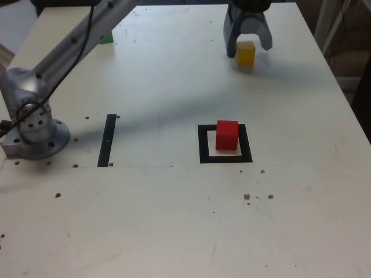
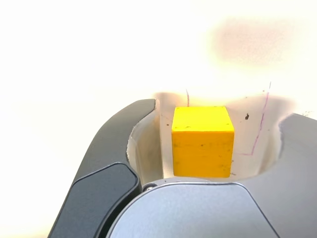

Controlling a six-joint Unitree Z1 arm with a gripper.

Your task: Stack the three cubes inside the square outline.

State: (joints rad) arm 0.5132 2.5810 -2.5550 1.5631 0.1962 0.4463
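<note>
We take the square outline (image 1: 226,157) as our marker on the pale table (image 1: 174,231). Nearest the exterior camera we see only bare tabletop, dotted with small dark specks. Inside the outline sits the red cube (image 1: 227,135), resting on the pale inner square toward its far edge. To the exterior view's left of the outline lies a thin black strip (image 1: 107,140), and further left still stands the arm's silver base (image 1: 32,124). Well beyond the outline, near the table's far edge, the gripper (image 1: 248,40) hangs over the yellow cube (image 1: 246,54). Our wrist view shows that yellow cube (image 2: 203,141) between spread jaws, with clear gaps on both sides, so nothing is grasped. Far beyond the outline toward the exterior view's left, a sliver of the green cube (image 1: 106,37) peeks out behind the arm.
</note>
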